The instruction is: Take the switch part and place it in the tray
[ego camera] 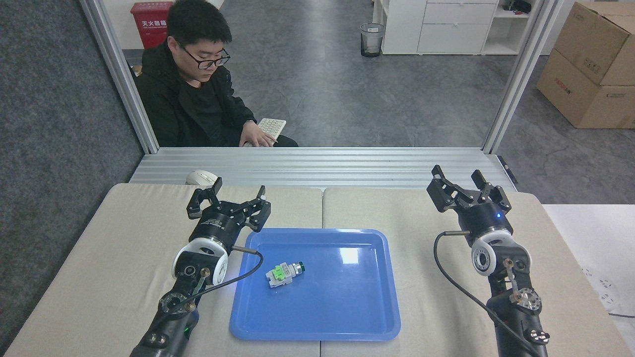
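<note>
The switch part [284, 274], white with a green middle and a dark round end, lies on its side inside the blue tray [347, 307], toward its left half. My left gripper [229, 198] hangs open above the table just beyond the tray's far left corner, holding nothing. My right gripper [464, 186] is raised over the right side of the table, well to the right of the tray, open and empty.
A person in a black jacket sits beyond the metal rail with a hand on a white keyboard [268, 130]. A white mouse [201, 177] rests on the rail near my left gripper. Cardboard boxes [593, 64] stand far right on the floor.
</note>
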You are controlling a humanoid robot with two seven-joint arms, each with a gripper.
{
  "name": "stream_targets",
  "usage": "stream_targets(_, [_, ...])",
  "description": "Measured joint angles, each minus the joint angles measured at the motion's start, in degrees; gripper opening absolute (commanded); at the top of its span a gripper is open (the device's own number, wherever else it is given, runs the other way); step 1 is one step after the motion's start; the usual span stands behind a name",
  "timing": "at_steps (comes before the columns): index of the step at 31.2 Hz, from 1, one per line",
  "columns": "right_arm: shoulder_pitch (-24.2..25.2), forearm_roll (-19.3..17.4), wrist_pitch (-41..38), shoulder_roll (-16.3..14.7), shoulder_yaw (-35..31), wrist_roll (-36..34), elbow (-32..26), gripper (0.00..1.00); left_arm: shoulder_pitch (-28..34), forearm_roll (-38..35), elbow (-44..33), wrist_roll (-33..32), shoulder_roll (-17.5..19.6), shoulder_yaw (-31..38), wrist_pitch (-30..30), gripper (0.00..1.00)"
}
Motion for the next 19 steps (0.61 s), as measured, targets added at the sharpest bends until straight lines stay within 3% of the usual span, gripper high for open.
stream_targets(19, [0.0,0.0,0.0,0.0,0.0,0.0,0.0,1.00,-1.6,1.0,0.7,5.3,1.3,6.9,5.0,1.00])
